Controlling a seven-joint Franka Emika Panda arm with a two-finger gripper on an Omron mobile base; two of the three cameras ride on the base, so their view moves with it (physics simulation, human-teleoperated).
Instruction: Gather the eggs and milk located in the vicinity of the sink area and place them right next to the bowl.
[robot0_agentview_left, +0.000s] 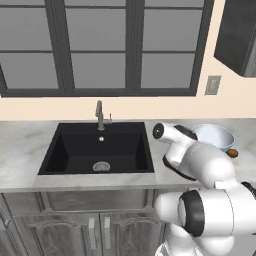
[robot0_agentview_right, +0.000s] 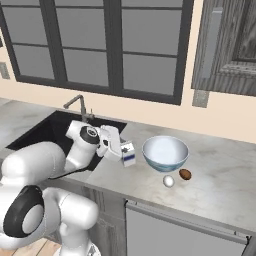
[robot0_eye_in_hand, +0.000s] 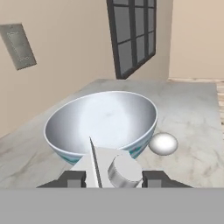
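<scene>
My jaws (robot0_agentview_right: 121, 151) are clamped on the milk (robot0_agentview_right: 128, 153), holding it upright just beside the bowl (robot0_agentview_right: 165, 152) so it lands close. Both eggs, whitish (robot0_agentview_right: 169, 181) and brown (robot0_agentview_right: 185, 174), already lie on the surface (robot0_agentview_right: 220, 185) by the bowl.
</scene>
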